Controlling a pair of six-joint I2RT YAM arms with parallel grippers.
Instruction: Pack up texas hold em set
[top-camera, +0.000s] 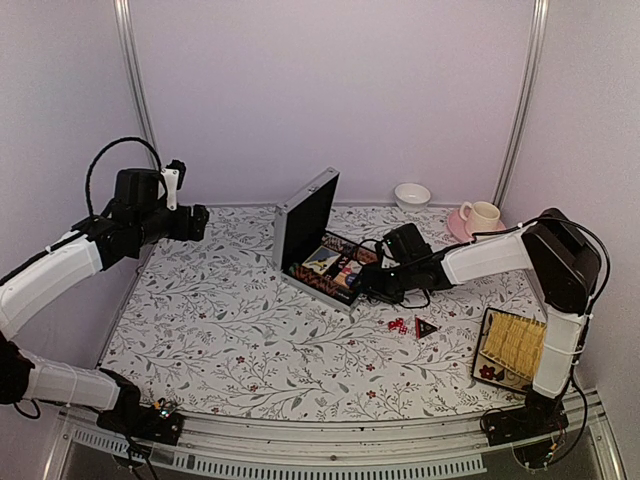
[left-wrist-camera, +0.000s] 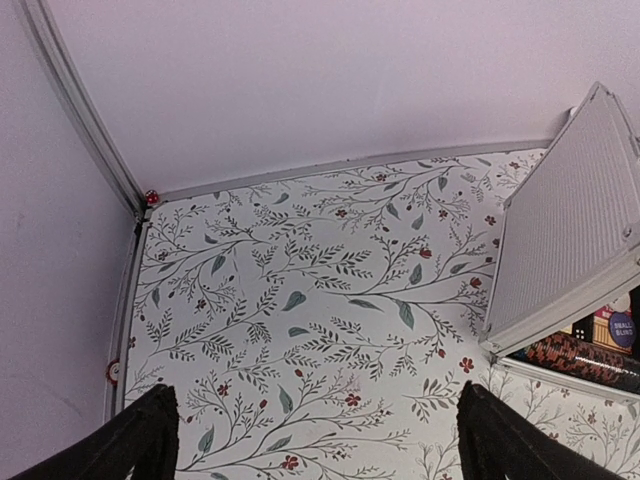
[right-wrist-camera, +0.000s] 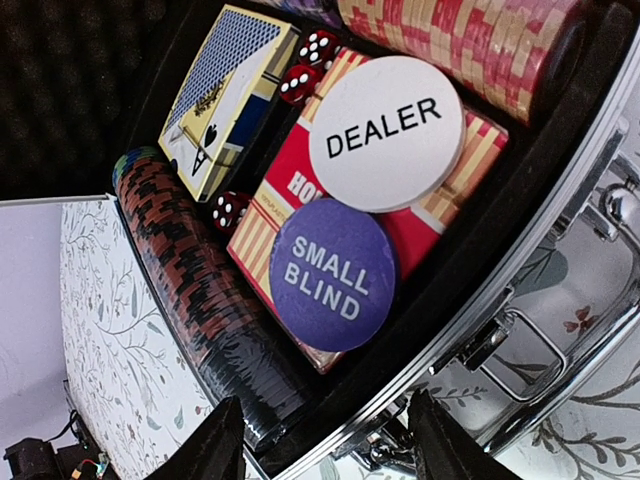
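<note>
The silver briefcase (top-camera: 305, 215) stands open at mid-table, its lid upright. In the right wrist view its black-lined base (right-wrist-camera: 470, 260) holds a white DEALER button (right-wrist-camera: 385, 130), a purple SMALL BLIND button (right-wrist-camera: 333, 273), card decks (right-wrist-camera: 225, 95), red dice (right-wrist-camera: 318, 45) and rows of chips (right-wrist-camera: 200, 290). My right gripper (right-wrist-camera: 330, 450) is open, its fingers straddling the case's front rim. More red dice (top-camera: 397, 325) and a black-red triangular marker (top-camera: 425, 328) lie on the cloth in front of the case. My left gripper (left-wrist-camera: 318, 420) hangs open over bare cloth, left of the lid (left-wrist-camera: 570, 230).
A yellow woven tray (top-camera: 512, 345) sits at the right front beside the right arm. A cream cup on a pink saucer (top-camera: 480, 215) and a white bowl (top-camera: 412, 195) stand at the back right. Walls close in the flowered tablecloth (top-camera: 220, 330) on three sides.
</note>
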